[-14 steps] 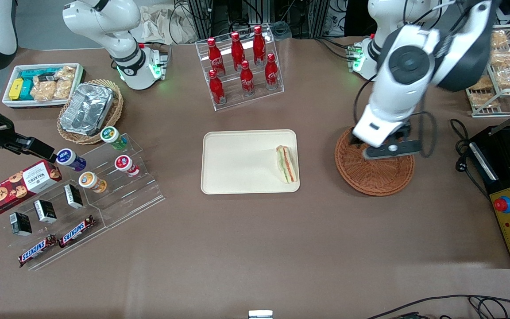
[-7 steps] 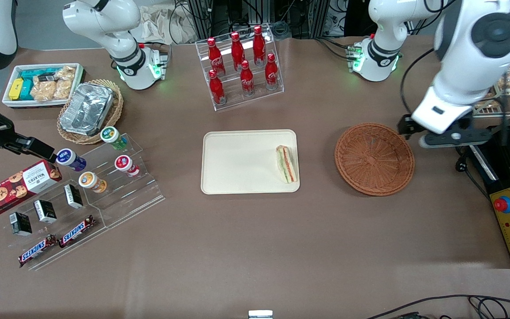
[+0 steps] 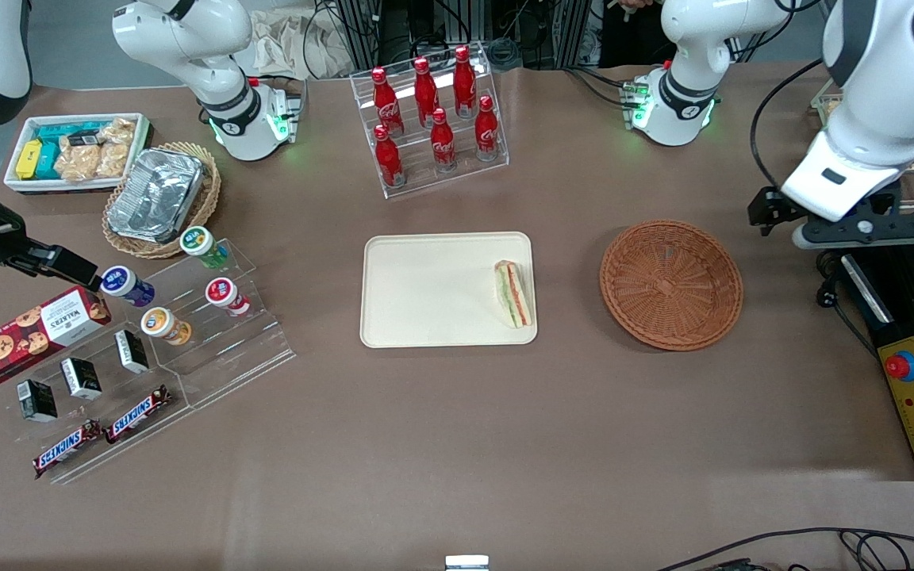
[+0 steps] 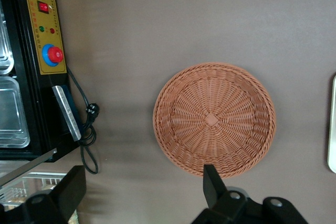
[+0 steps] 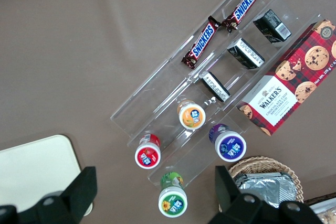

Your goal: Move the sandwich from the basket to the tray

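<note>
Sandwich [image 3: 513, 294] lies on cream tray [image 3: 425, 289], at edge nearest wicker basket [image 3: 670, 284], shortest drop from that side; placement looks done. Basket holds nothing, weave bare in wrist view [image 4: 213, 118]. Left gripper [image 3: 838, 222] hangs raised above table toward working arm's end, just beside basket, near black control box [image 3: 913, 373]; fingers [image 4: 212, 187] spread wide, nothing between them. Likely clearing off since no grip needed.
</note>
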`<state>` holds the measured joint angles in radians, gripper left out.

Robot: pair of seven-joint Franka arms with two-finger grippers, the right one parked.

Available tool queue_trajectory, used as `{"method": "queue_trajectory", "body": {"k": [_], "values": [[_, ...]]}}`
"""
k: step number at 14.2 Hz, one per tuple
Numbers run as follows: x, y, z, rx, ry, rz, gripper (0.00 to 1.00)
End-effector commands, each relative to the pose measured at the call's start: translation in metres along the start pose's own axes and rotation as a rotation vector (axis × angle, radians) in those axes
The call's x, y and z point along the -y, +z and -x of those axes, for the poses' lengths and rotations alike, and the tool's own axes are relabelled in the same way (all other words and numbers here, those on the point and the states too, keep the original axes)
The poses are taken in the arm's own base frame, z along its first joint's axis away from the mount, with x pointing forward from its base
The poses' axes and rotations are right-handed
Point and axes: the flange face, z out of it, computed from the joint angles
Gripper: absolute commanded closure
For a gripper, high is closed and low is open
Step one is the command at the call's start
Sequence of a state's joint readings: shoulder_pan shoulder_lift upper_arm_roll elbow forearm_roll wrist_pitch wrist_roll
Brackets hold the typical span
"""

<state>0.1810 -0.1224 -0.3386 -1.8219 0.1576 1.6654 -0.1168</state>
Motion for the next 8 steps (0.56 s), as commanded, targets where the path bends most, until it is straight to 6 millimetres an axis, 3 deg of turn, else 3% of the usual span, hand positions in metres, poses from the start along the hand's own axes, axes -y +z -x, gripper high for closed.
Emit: {"method": "queue_trajectory", "body": {"k": [1,2,8], "values": [[0.017,-0.005,0.002,0.02,-0.01,0.014,0.01],[0.013,-0.007,0.003,0.018,0.0,0.029,0.01],[0.049,-0.014,0.01,0.028,-0.06,0.143,0.01]]}}
